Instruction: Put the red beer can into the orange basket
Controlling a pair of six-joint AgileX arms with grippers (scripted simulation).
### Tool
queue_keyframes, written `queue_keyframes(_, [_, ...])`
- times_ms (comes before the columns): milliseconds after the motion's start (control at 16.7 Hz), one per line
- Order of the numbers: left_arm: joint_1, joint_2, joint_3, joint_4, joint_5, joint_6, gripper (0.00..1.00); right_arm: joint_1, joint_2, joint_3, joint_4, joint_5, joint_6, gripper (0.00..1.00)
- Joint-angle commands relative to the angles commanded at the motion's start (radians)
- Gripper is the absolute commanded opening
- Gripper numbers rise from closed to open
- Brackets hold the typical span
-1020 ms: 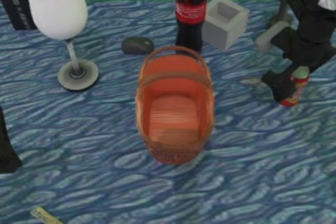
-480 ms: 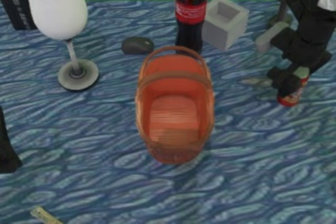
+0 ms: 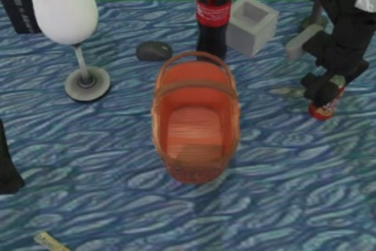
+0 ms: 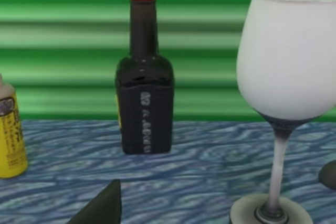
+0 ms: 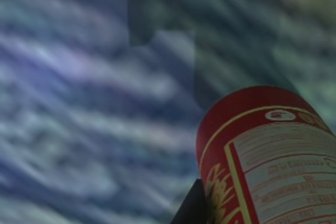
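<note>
Since a second ago, the right claw [image 3: 325, 93] has slid down over the can [image 3: 322, 108] and looks clenched on its upper half, so the grab seems done and lifting comes next. Basket [image 3: 195, 119] sits well off to the claw's left. Left arm's parked far left.

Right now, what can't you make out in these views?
- Can: top view, the right gripper covers its upper part; only the red base shows.
- Right gripper's grip: no view shows whether it is closed on the can; the right wrist view is mostly blurred tabletop, with the can's label at the lower right.
- Left arm: cut off by the top view's left edge, gripper only partly in sight.
- Basket: appears only in the top view.
</note>
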Motion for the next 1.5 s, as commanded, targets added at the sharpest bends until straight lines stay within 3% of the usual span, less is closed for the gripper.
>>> queue_keyframes(480, [0.0,0.0,0.0,0.0,0.0,0.0,1.0,-0.002,-0.002,0.0,0.0,0.0,0.001,0.0])
queue_keyframes(600, [0.0,0.0,0.0,0.0,0.0,0.0,1.0,0.003,-0.002,-0.007,0.032,-0.023,0.01,0.0])
queue_keyframes(720, [0.0,0.0,0.0,0.0,0.0,0.0,1.0,0.012,-0.004,-0.024,0.106,-0.075,0.033,0.0])
queue_keyframes(840, [0.0,0.0,0.0,0.0,0.0,0.0,1.0,0.023,-0.008,-0.049,0.223,-0.151,0.07,0.0])
queue_keyframes(1020, [0.0,0.0,0.0,0.0,0.0,0.0,1.0,0.041,-0.019,-0.102,0.475,-0.301,0.147,0.0])
queue_keyframes(1500, [0.0,0.0,0.0,0.0,0.0,0.0,1.0,0.098,-0.102,-0.317,1.359,-0.786,0.409,0.0])
